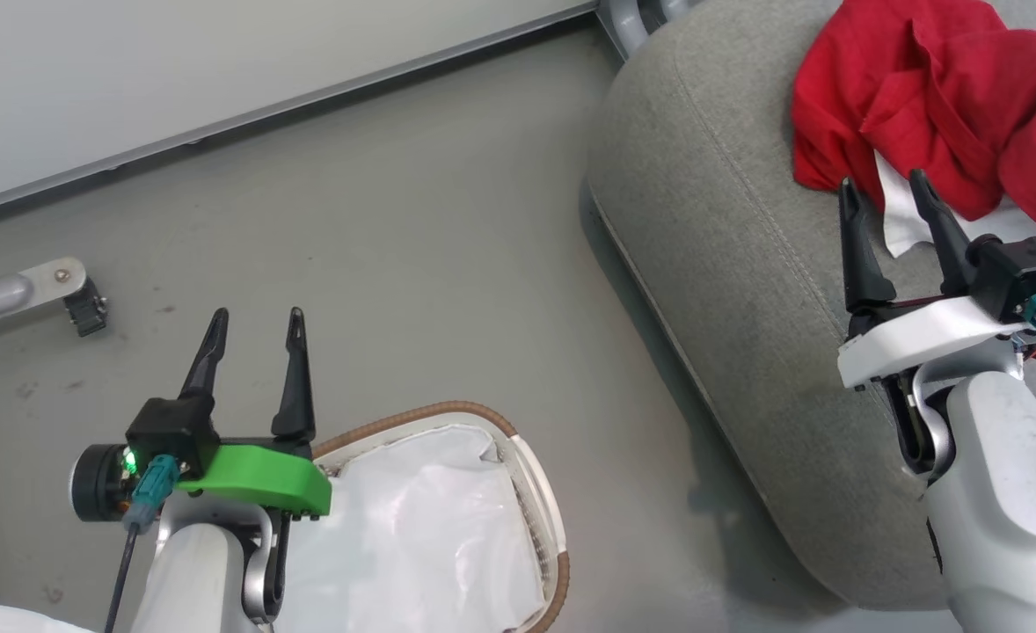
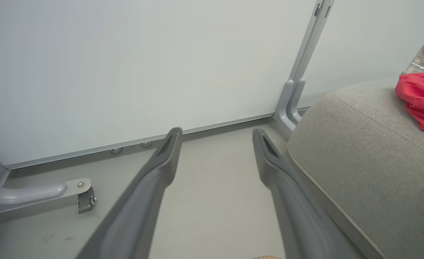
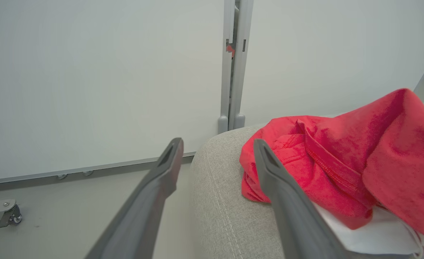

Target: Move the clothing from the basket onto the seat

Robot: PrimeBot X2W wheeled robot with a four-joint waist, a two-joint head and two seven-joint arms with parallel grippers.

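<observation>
- My right gripper (image 1: 883, 180) hangs over the seat (image 1: 720, 264) with its two fingers spread and nothing between them.
- The clothing (image 1: 931, 97) lies on the seat, just ahead of those fingers and off to their right. In the head view my right-hand fingertip crosses the heap's near edge at its white panel. I cannot tell whether it touches.
- In the right wrist view the same finger stands in front of the red hem, and the other finger is over bare cushion and floor.
- The heap spreads crosswise to my fingers and runs off the right edge of the head view, so its far end is hidden.
- My left gripper (image 1: 257, 314) is also spread and empty. It points out over the floor beside the basket (image 1: 412, 418), well apart from the clothing, so the right arm is far the nearer.
- Count: one seat, one basket, two grippers.
- I count the clothing as one bunched heap of plain red folds over a piece with a white panel. It looks like two garments, but I cannot separate them for certain.
- The basket shows its white liner (image 1: 430, 527) and no red. My left forearm covers one corner of it.
- My judgement is that the load is already across. What remains is to draw the right fingers straight back without snagging the hem.
</observation>
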